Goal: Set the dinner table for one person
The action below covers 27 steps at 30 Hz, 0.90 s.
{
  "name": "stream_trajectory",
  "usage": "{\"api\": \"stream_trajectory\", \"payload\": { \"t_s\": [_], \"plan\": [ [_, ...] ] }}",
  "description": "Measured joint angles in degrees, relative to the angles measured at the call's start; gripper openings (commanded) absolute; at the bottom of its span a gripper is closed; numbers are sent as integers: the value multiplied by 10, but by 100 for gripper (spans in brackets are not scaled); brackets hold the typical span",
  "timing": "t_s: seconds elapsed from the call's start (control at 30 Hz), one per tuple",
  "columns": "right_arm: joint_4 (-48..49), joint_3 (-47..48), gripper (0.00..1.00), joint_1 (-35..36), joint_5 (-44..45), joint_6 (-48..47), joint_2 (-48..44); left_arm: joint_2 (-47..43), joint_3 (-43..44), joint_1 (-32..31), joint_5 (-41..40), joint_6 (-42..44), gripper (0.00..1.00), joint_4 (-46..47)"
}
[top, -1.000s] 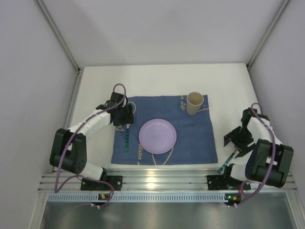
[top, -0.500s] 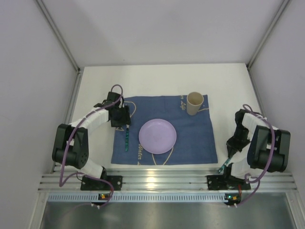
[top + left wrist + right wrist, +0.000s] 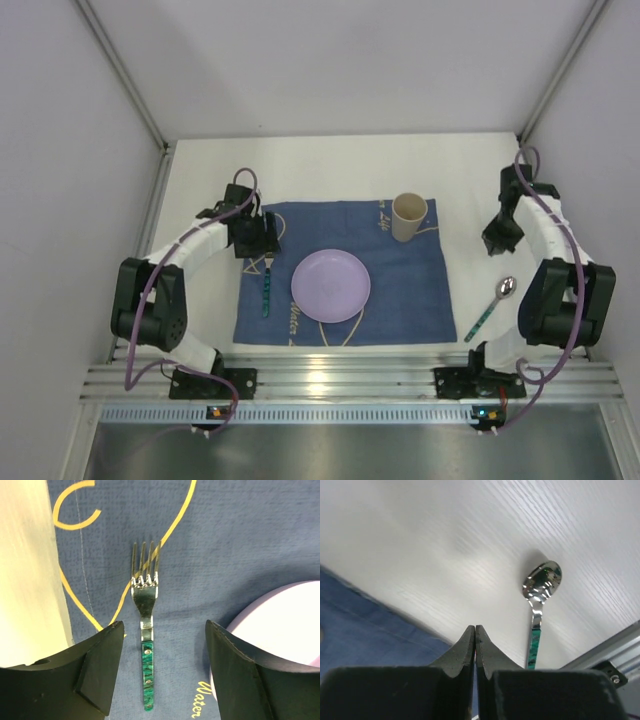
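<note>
On the white dinner table point(image 3: 470, 175) lies a blue placemat point(image 3: 400, 280) with a lilac plate point(image 3: 331, 285) in its middle and a beige cup point(image 3: 409, 216) at its far right. A green-handled fork point(image 3: 267, 290) lies left of the plate. My left gripper point(image 3: 256, 246) hovers open over the fork point(image 3: 145, 630), and its jaws point(image 3: 162, 630) straddle the handle without touching it. A green-handled spoon point(image 3: 491, 308) lies on the bare table right of the placemat. My right gripper point(image 3: 497, 238) is shut and empty, beyond the spoon point(image 3: 537, 615).
A metal rail point(image 3: 340, 375) runs along the near edge with both arm bases on it. Grey walls close off the table's left, right and far sides. In the left wrist view the plate rim point(image 3: 280, 625) lies close to the right finger.
My right gripper has shut with nothing in it and swung away from the spoon toward the far right. The spoon now lies uncovered. My left gripper has barely shifted and stays open over the fork.
</note>
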Motion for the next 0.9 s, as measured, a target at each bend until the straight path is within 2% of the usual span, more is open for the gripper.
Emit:
{"api": "stream_trajectory", "payload": {
  "t_s": [0.23, 0.27, 0.33, 0.37, 0.4, 0.57, 0.73, 0.9],
  "plan": [
    [-9, 32, 0, 124, 14, -8, -45, 1, 20, 0, 7, -11, 74, -14],
    [-14, 32, 15, 148, 16, -8, -55, 0, 22, 0, 7, -14, 73, -16],
    [-17, 21, 54, 175, 13, -2, -80, -3, 24, 0, 6, -17, 73, -23],
    [-22, 8, 82, 181, 9, -2, -97, -7, 24, 0, 5, -19, 73, -25],
    [-23, -6, 99, 179, 5, 0, -113, -12, 24, -1, 5, -19, 73, -27],
    [-28, -98, 100, 102, -10, -20, -170, -56, 23, -6, 2, -30, 73, -36],
    [-20, -160, 100, -10, -39, -39, -166, -95, -9, -10, 3, -34, 73, -33],
    [-10, -170, 92, -61, -58, -45, -116, -96, -57, -10, 7, -40, 73, -21]
  ]
}}
